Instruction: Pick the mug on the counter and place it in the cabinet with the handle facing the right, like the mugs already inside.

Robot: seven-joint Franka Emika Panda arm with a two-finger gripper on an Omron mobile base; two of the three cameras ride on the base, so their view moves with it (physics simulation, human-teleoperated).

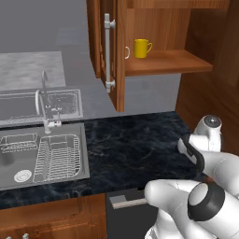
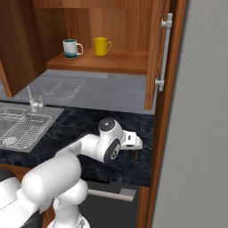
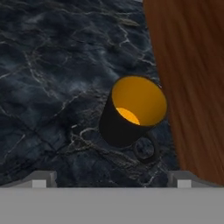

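Note:
The black mug [image 3: 127, 120] with its yellow-orange inside stands upright on the black marble counter [image 3: 52, 65], close beside a wooden side panel [image 3: 192, 65]. Its small black handle [image 3: 146, 149] points toward the lower right of the hand view. My gripper [image 3: 111, 181] hovers above and just short of the mug, open wide, its two fingertips [image 3: 40, 179] far apart with nothing between them. From the right base view the gripper [image 2: 136, 152] hangs low over the counter [image 2: 75, 129] by the right wall. Above, the cabinet [image 2: 111, 62] stands open with a yellow mug [image 2: 101, 46] and a white mug [image 2: 71, 48] on its shelf, handles to the right.
The cabinet door [image 1: 120, 56] with its silver bar pull [image 1: 108, 51] stands open left of the shelf [image 1: 168, 63]. A steel sink with drainer [image 1: 42, 154] and a faucet [image 1: 44, 105] fill the counter's left end. Bare counter [image 1: 135, 144] lies between sink and arm.

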